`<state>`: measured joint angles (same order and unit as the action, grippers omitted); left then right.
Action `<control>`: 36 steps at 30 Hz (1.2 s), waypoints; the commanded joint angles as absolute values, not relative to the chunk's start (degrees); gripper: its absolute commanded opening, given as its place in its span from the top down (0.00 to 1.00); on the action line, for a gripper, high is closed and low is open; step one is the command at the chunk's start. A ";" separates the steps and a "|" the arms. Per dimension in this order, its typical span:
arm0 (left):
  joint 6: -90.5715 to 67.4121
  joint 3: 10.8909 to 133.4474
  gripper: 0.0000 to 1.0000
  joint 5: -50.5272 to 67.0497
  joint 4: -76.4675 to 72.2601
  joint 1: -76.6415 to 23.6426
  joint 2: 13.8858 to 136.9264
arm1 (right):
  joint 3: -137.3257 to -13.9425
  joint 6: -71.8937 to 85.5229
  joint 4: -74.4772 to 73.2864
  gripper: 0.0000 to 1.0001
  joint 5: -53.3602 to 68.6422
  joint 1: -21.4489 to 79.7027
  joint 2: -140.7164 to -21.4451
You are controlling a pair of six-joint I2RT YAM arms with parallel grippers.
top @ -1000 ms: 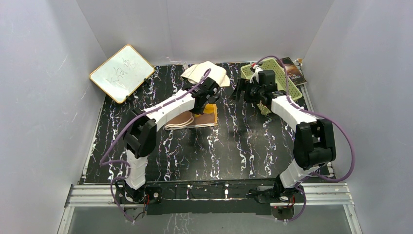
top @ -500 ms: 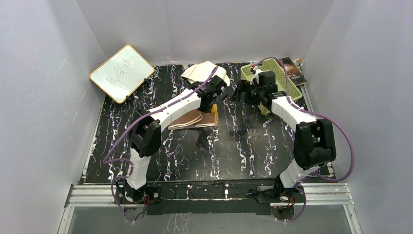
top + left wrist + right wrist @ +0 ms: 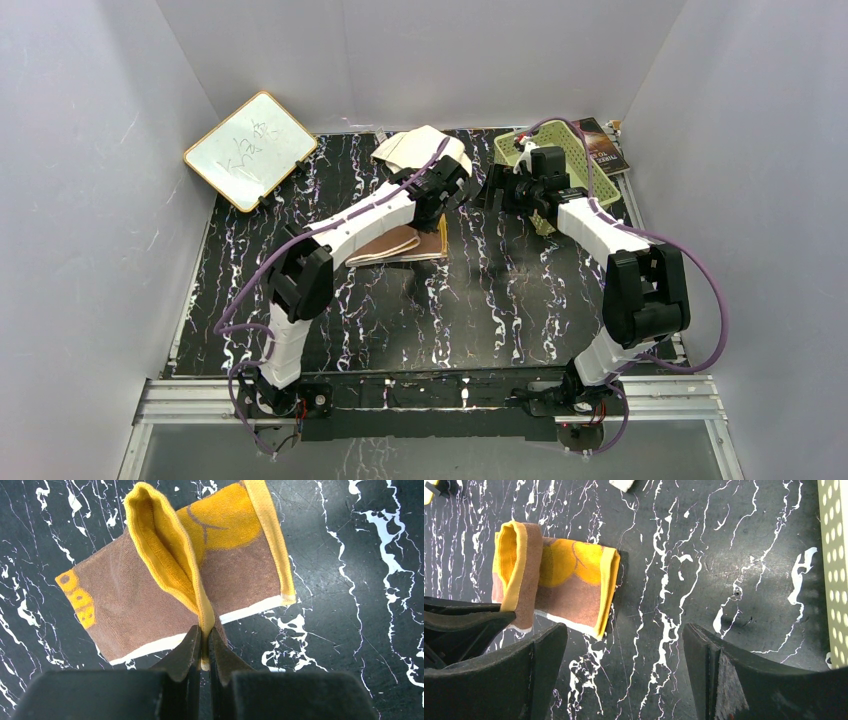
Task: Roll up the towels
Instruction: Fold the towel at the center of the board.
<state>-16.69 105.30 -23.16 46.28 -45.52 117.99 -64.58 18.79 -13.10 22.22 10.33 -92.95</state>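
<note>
The left gripper (image 3: pixel 202 640), clamped on the yellow hem of the orange towel (image 3: pixel 240 575) mid-frame, has carried it up and rightwards — a fold begun, no roll yet — while the right gripper (image 3: pixel 621 645) gapes empty beside it.

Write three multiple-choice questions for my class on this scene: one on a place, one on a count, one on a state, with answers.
1. Where on the table does the green basket stand? A. near-left corner B. centre C. far-right corner
2. How many towels show in the top view? A. two B. one C. four
3. How is the left gripper? A. wide open B. shut on the orange towel, at its hem C. out of view
Answers: 1 C, it sits at the far right edge. 2 A, the orange towel and a cream towel farther back. 3 B, its jaws pinch the raised yellow hem.
</note>
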 commanded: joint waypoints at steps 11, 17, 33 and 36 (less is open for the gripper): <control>-17.87 105.76 0.98 -19.53 42.24 -46.10 118.82 | -64.34 19.34 -10.03 0.15 23.26 9.88 -92.31; -17.60 97.93 0.55 -13.10 30.62 -46.09 111.86 | -64.26 19.56 -9.76 0.15 23.30 9.93 -93.18; -21.89 64.89 0.41 -9.00 17.99 -27.12 84.05 | -73.58 15.63 -6.98 0.25 18.42 23.67 -105.52; -22.30 64.63 0.45 -9.52 17.39 -26.19 86.34 | -78.07 13.94 -8.45 0.27 17.44 25.24 -109.54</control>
<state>-21.52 65.98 -10.17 16.36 -25.76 83.61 -71.22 16.99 -10.07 19.79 24.05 -106.63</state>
